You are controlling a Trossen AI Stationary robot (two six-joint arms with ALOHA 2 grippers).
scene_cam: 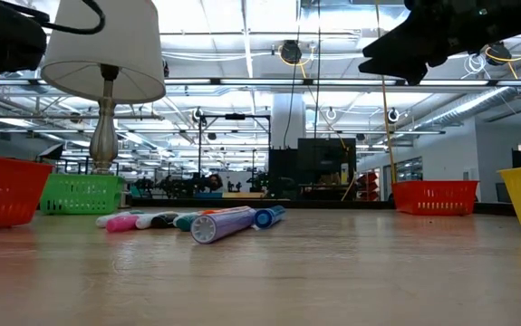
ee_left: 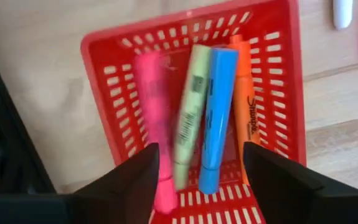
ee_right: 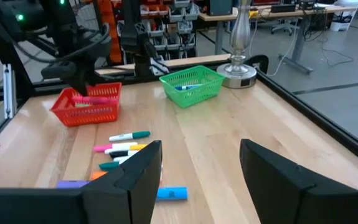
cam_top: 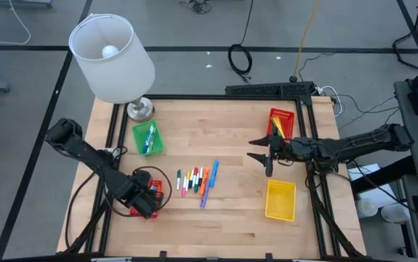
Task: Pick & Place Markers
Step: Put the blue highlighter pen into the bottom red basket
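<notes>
Several loose markers (cam_top: 198, 179) lie in a row on the table's middle, also in the right wrist view (ee_right: 124, 148). My left gripper (ee_left: 197, 180) is open above the near-left red basket (cam_top: 145, 198), which holds a pink marker (ee_left: 154, 118), a green one (ee_left: 190, 112), a blue one (ee_left: 217, 112) and an orange one (ee_left: 246, 118) lying side by side on its floor. My right gripper (cam_top: 262, 149) is open in the air, right of the loose markers and beside the far-right red basket (cam_top: 281, 122); it holds nothing.
A green basket (cam_top: 148, 138) with markers sits far left by a lamp (cam_top: 114, 58). A yellow basket (cam_top: 280, 199) stands near right. The far-right red basket holds some markers. Bare wood (cam_top: 223, 225) lies along the near edge. A black frame rims the table.
</notes>
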